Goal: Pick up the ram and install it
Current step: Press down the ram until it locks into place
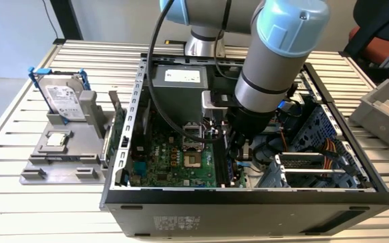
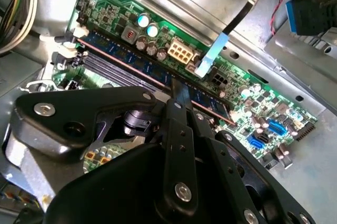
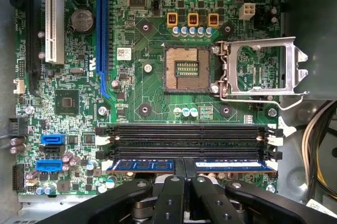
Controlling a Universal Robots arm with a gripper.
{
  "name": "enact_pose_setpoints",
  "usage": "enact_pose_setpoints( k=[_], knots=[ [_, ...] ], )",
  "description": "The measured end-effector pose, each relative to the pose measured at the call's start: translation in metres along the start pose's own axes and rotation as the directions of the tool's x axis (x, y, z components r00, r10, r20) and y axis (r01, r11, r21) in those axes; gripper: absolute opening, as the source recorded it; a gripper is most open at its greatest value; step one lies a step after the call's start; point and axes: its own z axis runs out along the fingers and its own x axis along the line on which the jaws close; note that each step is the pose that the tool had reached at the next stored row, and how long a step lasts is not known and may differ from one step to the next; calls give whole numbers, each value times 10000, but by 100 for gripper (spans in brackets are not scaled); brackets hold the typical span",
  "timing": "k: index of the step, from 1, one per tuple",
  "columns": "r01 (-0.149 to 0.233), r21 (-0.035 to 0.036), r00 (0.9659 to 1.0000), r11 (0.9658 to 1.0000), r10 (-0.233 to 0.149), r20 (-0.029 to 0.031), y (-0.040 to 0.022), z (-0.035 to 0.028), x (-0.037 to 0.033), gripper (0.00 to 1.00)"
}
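The black two-fingered gripper is closed and pressing on the ram — a thin, long, dark stick with blue labels along its face — at mid-length. In the first wrist view the stick stands on edge in the outermost of the four long black memory slots, the one nearest the edge of the green motherboard. The second wrist view shows its copper-coloured lower edge running along the slot, so it looks lowered in, though I cannot tell whether it is fully seated.

The risk from here, as I judge it, is uneven seating: if one end sits higher than the other, pressing down could jam the stick or stress the slot, and the white end latches would not catch. A slight offset along the slot would also keep its notch from meeting the key.

In the exterior view the grey and light-blue arm reaches down into the open black computer case, which sits on the slatted metal table.
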Motion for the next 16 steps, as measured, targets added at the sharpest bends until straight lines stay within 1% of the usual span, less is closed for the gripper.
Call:
enact_pose_setpoints(
  k=[1, 2, 4, 16],
  knots=[
    [1, 6, 10000, 10000, -1, 6, 0, -27, -3, 0],
    [3, 15, 10000, 10000, -3, 54, 1, -56, -8, 0],
    [1, 8, 10000, 10000, -1, 20, 6, -152, -3, 0],
    [1, 7, 10000, 10000, -1, 18, 29, -698, -14, 0]
  ],
)
